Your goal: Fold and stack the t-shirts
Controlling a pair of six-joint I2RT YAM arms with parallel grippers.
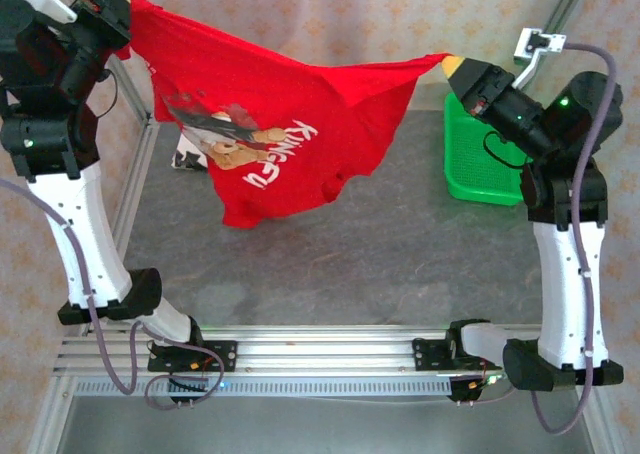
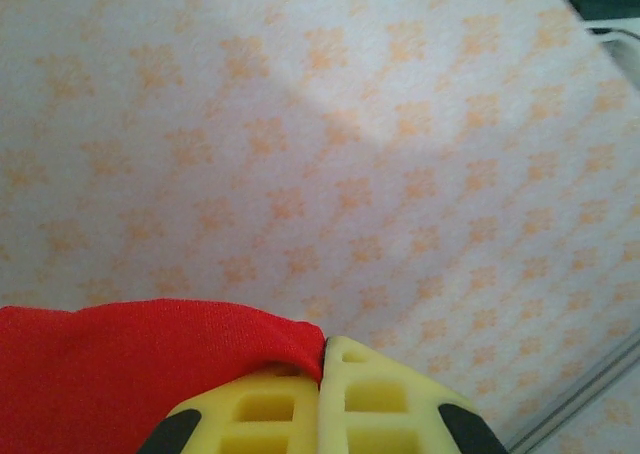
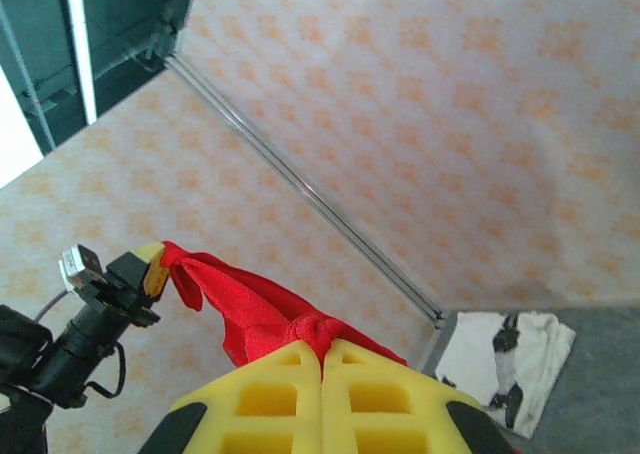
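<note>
Shirt first: the red t-shirt hangs in the air, pulled wide between my two arms. The left gripper is pinched shut on one end at ten o'clock. The right gripper is pinched shut on the other end at two o'clock. So the top edge runs from ten to two, and the rest droops toward six, over the table. I think both sides must go down evenly. The white t-shirt peeks out behind it, near nine o'clock.
</note>
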